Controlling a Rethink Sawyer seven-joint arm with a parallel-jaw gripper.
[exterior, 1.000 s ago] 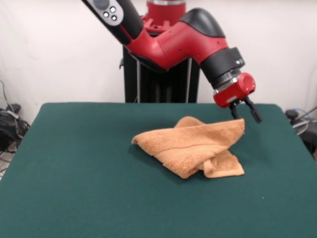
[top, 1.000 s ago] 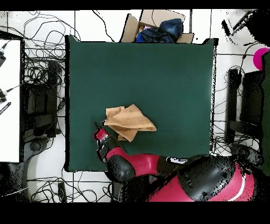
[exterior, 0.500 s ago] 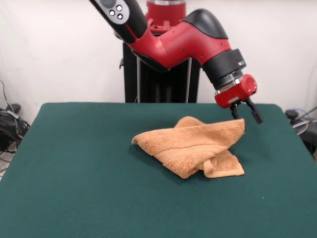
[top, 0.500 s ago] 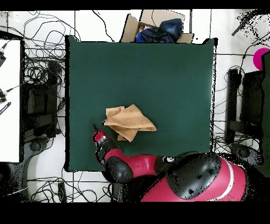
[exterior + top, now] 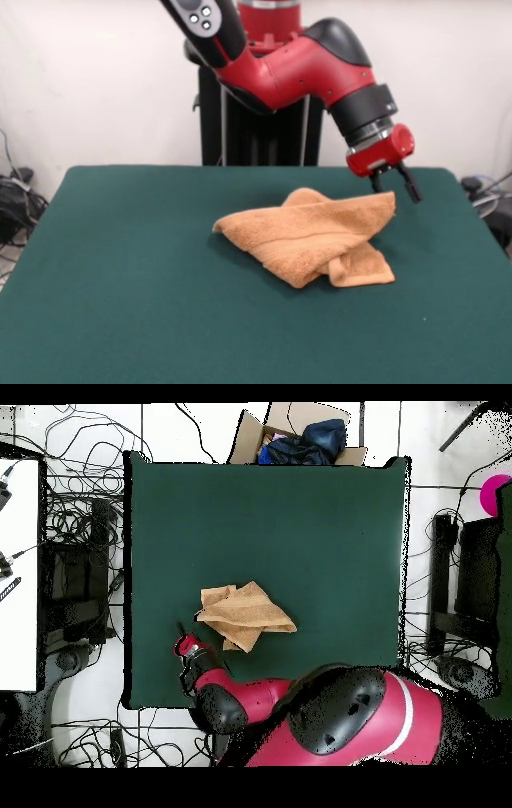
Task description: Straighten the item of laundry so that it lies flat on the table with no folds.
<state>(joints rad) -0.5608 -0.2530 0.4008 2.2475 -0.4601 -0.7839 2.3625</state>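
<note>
We find the small orange-tan terry towel point(image 5: 312, 238) lying crumpled on the large dark green felt-topped table point(image 5: 120, 264), a little right of centre in the front view. It is folded over itself in several layers: a broad upper flap runs from a pointed corner on the left up to a raised corner on the right, and a smaller lower corner sticks out toward the near right. Woven border bands show as faint ridges across the upper flap. In the overhead view the towel point(image 5: 245, 616) sits toward the robot's side of the table point(image 5: 300, 514), with bare green felt all around it.

We note the red and black arm's gripper point(image 5: 394, 184) hanging just beside the towel's raised right corner, above the table surface. Its two dark fingers point(image 5: 412, 189) are spread apart and hold nothing. We cannot tell whether a fingertip touches the cloth.

Past the table's far edge in the overhead view, an open cardboard box point(image 5: 296, 436) holds dark blue cloth.
</note>
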